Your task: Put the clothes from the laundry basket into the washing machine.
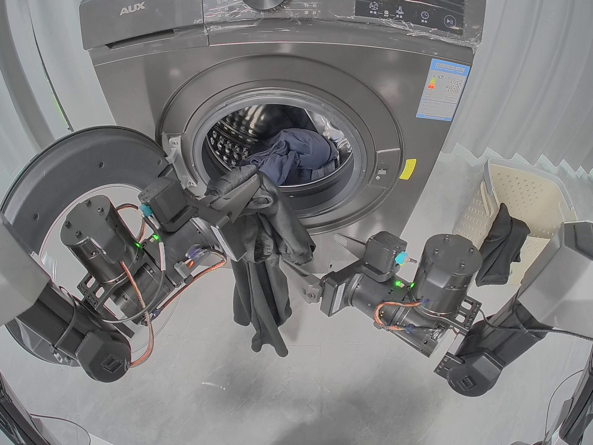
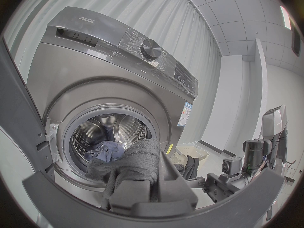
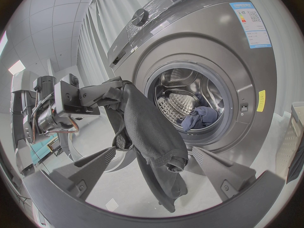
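Note:
My left gripper (image 1: pixel 238 186) (image 2: pixel 152 174) is shut on a dark grey garment (image 1: pixel 265 261) (image 2: pixel 139 162) (image 3: pixel 148 130) that hangs down in front of the washing machine's (image 1: pixel 278 63) round opening, just below its rim. A blue garment (image 1: pixel 296 156) (image 3: pixel 199 117) lies inside the steel drum. My right gripper (image 1: pixel 312 253) (image 3: pixel 153 152) is open, low and to the right of the hanging cloth, its fingers on either side of the garment's lower folds without closing on them. The cream laundry basket (image 1: pixel 525 199) stands at the right with a dark garment (image 1: pixel 503 245) draped over its rim.
The machine's round door (image 1: pixel 80 156) is swung wide open to the left, behind my left arm. Bare grey floor (image 1: pixel 346 366) lies in front of the machine. White curtains hang behind and beside it.

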Controlling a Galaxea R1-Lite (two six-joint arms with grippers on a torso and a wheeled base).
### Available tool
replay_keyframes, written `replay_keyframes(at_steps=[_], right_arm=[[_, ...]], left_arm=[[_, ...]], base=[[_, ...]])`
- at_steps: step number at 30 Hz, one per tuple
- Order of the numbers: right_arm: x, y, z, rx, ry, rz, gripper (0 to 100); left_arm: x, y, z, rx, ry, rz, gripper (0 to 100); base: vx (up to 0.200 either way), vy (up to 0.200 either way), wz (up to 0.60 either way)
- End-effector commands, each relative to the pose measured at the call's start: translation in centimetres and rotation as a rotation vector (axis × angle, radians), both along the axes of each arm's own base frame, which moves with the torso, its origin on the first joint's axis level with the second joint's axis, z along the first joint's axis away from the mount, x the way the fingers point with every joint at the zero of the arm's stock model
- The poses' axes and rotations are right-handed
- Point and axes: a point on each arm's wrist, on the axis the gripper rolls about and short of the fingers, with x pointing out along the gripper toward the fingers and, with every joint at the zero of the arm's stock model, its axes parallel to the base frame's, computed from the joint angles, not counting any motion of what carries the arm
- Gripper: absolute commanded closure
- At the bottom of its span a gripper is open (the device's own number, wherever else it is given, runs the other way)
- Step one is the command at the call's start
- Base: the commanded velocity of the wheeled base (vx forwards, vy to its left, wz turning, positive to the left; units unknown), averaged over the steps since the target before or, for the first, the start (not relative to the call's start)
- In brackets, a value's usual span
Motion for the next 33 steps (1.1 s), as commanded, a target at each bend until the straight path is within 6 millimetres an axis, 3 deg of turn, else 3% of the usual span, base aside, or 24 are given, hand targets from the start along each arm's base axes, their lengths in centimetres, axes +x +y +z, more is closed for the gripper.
replay_keyframes(at_steps=[1,12,29,30,33], right_arm=[[1.3,1.0,-1.1,-0.007,0.004,-0.007,0],[4.9,1.5,-1.1,0.017,-0.055,-0.061,0],[6.4,2.4,-0.7,0.049,-0.094,-0.068,0],[6.4,2.5,-0.7,0.050,-0.095,-0.067,100],[6.1,2.7,-0.7,0.054,-0.097,-0.053,100]], left_arm=[[-0.1,0.0,0.2,-0.004,-0.007,-0.002,100],[-0.2,0.0,0.2,-0.004,-0.007,-0.003,100],[-0.3,0.0,0.1,-0.002,-0.003,-0.005,100],[-0.3,0.0,0.1,-0.002,-0.003,-0.005,100],[-0.3,0.0,0.1,-0.001,-0.001,-0.005,100]], base=[[0.000,0.000,0.00],[0.000,0.000,0.00],[0.000,0.000,0.00],[0.000,0.000,0.00],[0.000,0.000,0.00]])
